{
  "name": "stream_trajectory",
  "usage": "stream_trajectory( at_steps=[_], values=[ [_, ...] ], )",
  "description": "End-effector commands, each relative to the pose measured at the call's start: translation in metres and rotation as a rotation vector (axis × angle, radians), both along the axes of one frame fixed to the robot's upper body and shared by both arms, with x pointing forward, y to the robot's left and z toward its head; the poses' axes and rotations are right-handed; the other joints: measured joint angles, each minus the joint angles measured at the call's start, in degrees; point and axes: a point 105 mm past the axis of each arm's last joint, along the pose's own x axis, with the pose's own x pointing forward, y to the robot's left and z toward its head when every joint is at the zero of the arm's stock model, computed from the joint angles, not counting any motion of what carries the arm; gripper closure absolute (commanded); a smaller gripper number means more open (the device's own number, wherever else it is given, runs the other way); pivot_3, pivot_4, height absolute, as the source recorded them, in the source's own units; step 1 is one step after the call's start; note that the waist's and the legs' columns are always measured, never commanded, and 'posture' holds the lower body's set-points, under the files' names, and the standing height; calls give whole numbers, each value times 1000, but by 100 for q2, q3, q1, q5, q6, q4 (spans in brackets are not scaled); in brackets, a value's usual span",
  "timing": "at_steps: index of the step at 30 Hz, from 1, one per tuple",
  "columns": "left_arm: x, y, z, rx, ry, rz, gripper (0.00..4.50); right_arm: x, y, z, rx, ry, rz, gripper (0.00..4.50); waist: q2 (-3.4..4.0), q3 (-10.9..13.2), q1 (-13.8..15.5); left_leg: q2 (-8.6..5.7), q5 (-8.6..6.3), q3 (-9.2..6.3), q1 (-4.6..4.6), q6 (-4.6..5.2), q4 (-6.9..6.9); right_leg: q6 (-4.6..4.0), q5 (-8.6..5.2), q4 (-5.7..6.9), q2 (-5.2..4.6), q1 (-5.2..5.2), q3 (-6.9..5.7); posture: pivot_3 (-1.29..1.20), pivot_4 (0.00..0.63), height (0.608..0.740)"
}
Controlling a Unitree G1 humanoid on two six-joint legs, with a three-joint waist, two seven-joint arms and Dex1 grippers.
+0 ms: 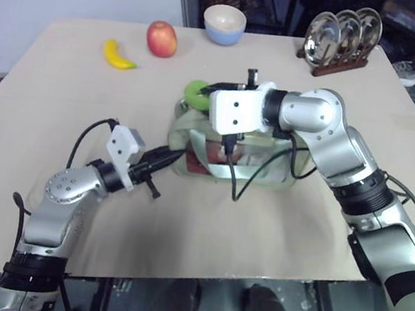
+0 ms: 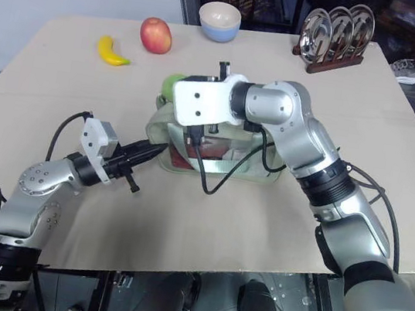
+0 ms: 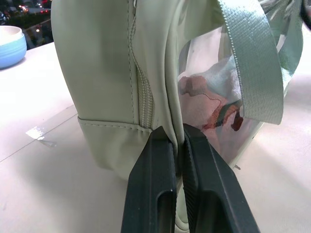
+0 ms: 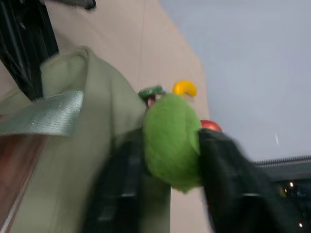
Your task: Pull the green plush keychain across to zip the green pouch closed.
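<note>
Table (image 1: 273,236): beige, bare toward near edge.
Far edge: banana (image 1: 118,55), apple (image 1: 162,38), bowl (image 1: 224,24), plate rack (image 1: 342,36).
Left jaws: clamped on green pouch (image 1: 195,134) seam.
Right jaws: closed around green plush keychain (image 4: 171,141).

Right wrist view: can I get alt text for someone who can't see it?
The right gripper has its two black fingers closed around the green plush keychain, which sits at the top edge of the green pouch. Behind them on the table lie a yellow banana and part of a red apple.
</note>
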Motion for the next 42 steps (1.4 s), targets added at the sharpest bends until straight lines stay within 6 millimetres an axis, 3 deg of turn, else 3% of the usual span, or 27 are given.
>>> stream_trajectory(
  at_steps=[1,9,15,21,34,37,42],
  values=[
    [-4,-6,15,10,-78,-22,4500,-3,3,18,21,-64,14,4462,0,0,0,0,0,0,0,0,0,0,0,0,0,0,0,0,150,740],
    [1,3,10,-8,-54,43,4500,-19,-4,52,245,134,56,4462,0,0,2,1,0,-2,0,0,0,0,0,1,0,0,0,0,150,740],
    [9,17,-1,2,-14,139,4500,-5,-36,82,340,94,-68,4462,1,0,3,-1,0,-2,0,0,0,0,0,5,-1,-1,0,0,150,740],
    [12,24,-8,-26,10,211,4500,8,-59,86,367,32,-190,4462,0,0,-4,0,0,1,0,0,0,0,0,7,0,-3,4,0,150,740],
    [18,45,-9,-130,25,374,4500,37,-148,71,450,10,-546,4462,0,0,-4,2,-1,10,8,2,0,0,0,14,1,-1,12,0,150,740],
    [19,47,-8,-143,23,389,4500,43,-170,52,466,50,-645,4462,-1,-1,8,2,-2,16,7,3,1,0,0,20,0,-1,16,0,150,740],
    [20,51,-6,-167,22,424,4500,49,-194,1,531,191,-794,4462,-2,-2,-7,3,-3,23,10,6,3,0,0,26,1,-2,23,0,150,740]
  ],
)
